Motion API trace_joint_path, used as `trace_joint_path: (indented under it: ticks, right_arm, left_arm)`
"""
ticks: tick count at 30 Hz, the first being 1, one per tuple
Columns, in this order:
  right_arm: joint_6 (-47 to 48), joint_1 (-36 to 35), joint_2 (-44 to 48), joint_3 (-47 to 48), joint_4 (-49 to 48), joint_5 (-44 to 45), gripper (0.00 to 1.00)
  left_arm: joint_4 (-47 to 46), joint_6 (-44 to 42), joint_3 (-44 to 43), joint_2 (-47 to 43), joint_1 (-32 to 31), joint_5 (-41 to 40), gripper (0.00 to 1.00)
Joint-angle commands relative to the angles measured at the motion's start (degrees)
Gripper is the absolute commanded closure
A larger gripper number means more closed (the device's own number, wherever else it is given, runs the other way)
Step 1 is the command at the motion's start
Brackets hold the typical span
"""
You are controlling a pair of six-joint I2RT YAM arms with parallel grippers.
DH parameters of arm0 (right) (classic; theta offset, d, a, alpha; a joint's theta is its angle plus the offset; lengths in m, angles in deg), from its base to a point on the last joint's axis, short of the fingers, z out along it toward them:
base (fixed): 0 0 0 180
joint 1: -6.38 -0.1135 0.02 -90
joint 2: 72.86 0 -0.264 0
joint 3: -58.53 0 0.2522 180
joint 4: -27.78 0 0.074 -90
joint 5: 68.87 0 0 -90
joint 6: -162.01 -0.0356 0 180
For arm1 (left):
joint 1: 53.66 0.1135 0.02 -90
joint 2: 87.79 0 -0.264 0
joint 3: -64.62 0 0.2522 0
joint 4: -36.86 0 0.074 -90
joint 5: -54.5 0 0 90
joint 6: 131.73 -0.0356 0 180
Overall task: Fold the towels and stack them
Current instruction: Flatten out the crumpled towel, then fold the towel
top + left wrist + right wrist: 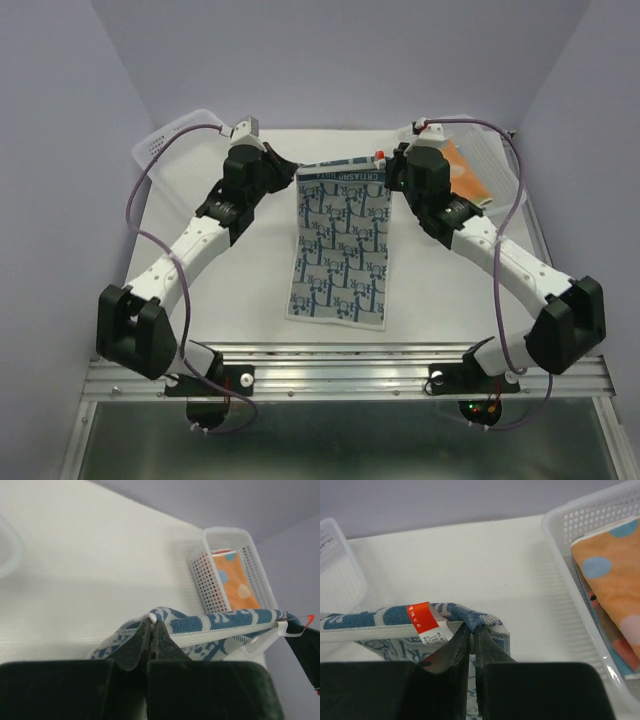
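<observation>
— Where's the blue-and-white towel (340,245) now?

— It's strung between the two pincers. The left pincer (152,625) is clamped on one far corner and the right pincer (471,627) on the other, both jaws pressed together with cloth between them. The held edge runs taut from tip to tip. The rest falls away below them, and the near end seems to lie on the table (220,290).

— How would you say it handles?

— Light and limp, I'd judge, thin terry with no stiffness. It sags wherever it isn't held, so the corners are the right hold. The stitched hem (225,632) gives the fingers something firmer to bite. There's a red tag (422,618) just left of the right pincer's tips, and it isn't caught in them.

— Anything in the way?

— There's a clear basket (560,555) just to the right pincer's outer side, with an orange dotted towel (610,565) folded inside. A second basket (165,135) sits beyond the left pincer, well apart. I'd mind the right arm's elbow room near that basket. The surface under the hanging cloth looks bare.
</observation>
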Motion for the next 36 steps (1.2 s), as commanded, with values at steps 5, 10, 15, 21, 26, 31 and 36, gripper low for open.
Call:
trace_joint_path:
  ticks: [5, 10, 15, 21, 26, 31, 36]
  right_arm:
    - [4.6, 10.2, -17.4, 3.7, -15.6, -10.9, 0.99]
    - [5.0, 14.0, -27.3, 11.5, -15.4, -15.7, 0.99]
    - [5.0, 14.9, -31.3, 15.1, -11.6, -17.1, 0.99]
    - [1.1, 14.9, -28.8, 12.0, -5.4, -20.8, 0.99]
    - [-4.4, 14.8, -22.3, 4.6, -0.8, -27.2, 0.99]
    - [-8.5, 14.3, -15.0, -6.0, -0.4, -32.1, 0.99]
    - [-10.5, 11.6, -6.4, -15.9, 1.9, -34.2, 0.99]
  left_arm:
    - [-10.3, -7.7, -10.1, 21.0, 8.8, 6.4, 1.0]
    - [-9.9, -9.0, -18.2, 32.5, 10.4, 8.9, 1.0]
    - [-8.5, -9.4, -22.4, 37.0, 10.8, 11.0, 1.0]
    - [-9.5, -8.5, -14.7, 31.5, 10.8, 11.6, 1.0]
    - [-13.2, -6.2, -3.1, 24.0, 10.5, 12.8, 1.0]
    - [-15.0, -3.4, 10.5, 14.8, 8.5, 11.6, 1.0]
    - [-15.3, 0.3, 21.0, 4.4, 5.2, 7.6, 1.0]
